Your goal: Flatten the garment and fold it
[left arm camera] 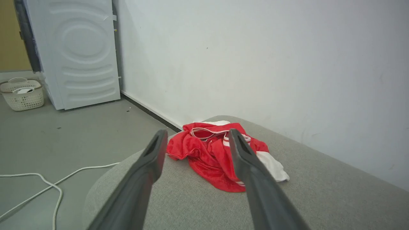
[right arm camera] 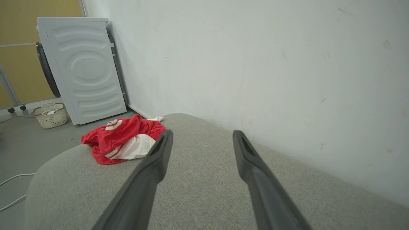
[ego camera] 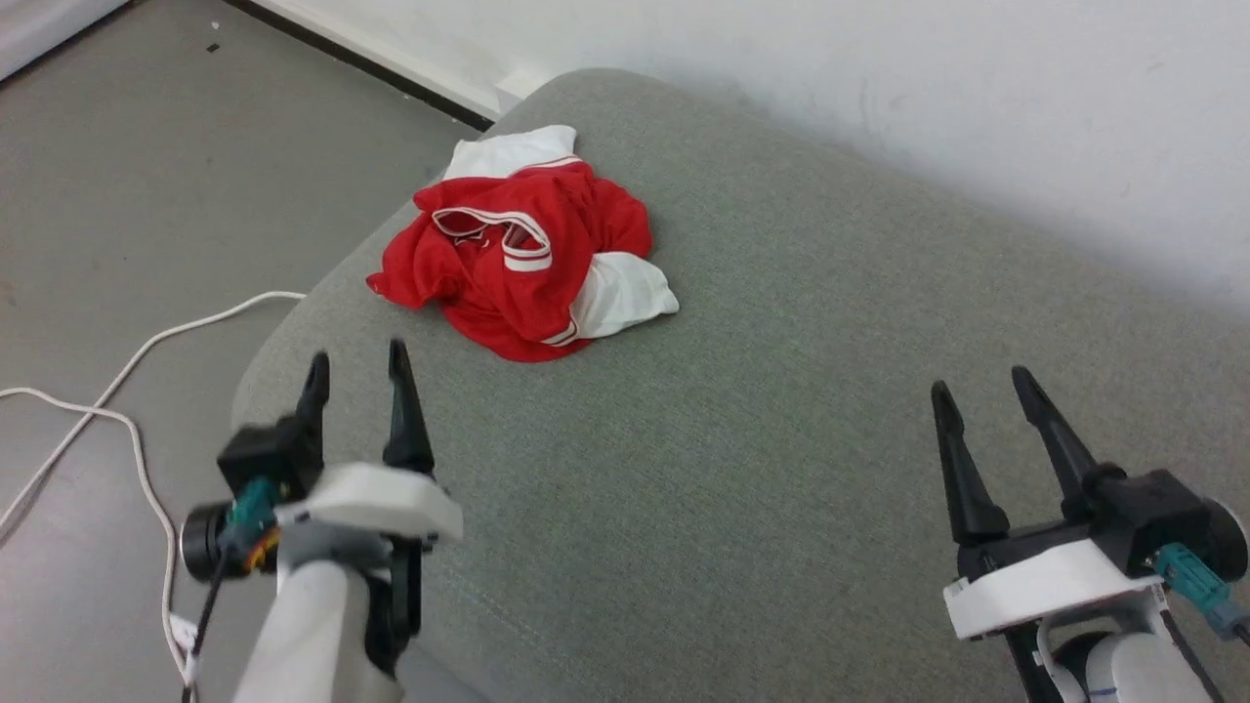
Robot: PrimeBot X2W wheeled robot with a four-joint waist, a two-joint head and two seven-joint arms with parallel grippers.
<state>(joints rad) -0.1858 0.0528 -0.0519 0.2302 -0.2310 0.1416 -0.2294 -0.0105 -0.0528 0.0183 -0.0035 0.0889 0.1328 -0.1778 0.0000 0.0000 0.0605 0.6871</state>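
one crumpled garment point(ego camera: 522, 254), thin red mesh with white sleeves and striped trim, lies bunched by the rounded far-left corner of the grey woven cushion point(ego camera: 781, 439), close to its edge. broad bare fabric spreads rightward. left gripper point(ego camera: 356, 351) and right gripper point(ego camera: 979, 380) hover well short of it, fingers spread, empty. a white cable point(ego camera: 146, 344) loops on the floor.

Ahead of the left hand point(ego camera: 356, 351), the garment point(ego camera: 527, 254) is thin, slightly shiny cloth; the padded surface point(ego camera: 781, 439) beneath is matt, coarse-woven fabric; the hand's fingers point(ego camera: 405, 420) look matt plastic.
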